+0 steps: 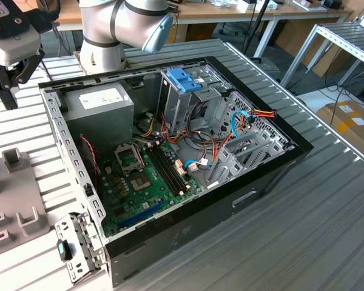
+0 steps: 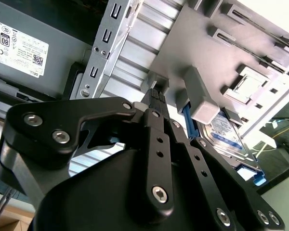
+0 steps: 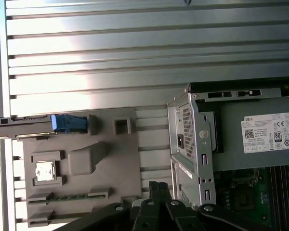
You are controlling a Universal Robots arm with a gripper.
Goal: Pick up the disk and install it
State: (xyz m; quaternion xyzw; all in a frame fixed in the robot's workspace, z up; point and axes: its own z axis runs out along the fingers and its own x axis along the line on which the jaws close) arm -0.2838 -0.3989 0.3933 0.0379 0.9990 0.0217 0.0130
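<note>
Black pincer [image 3: 158, 186], closed on nothing, hovers over the grey fixture [image 3: 115, 159] where the disk [image 3: 70, 123] stands.

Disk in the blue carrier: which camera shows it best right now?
Second wrist view: the flat dark grey disk in its blue plastic carrier shows its labelled face, partly behind a grey plastic block. The first wrist view catches the disk edge-on, a thin strip with a blue end.

Exterior view overlooks the computer case [image 1: 242, 195] obliquely; both wrist views, nearer, share its power supply [image 2: 17, 43] [image 3: 260, 144].
</note>
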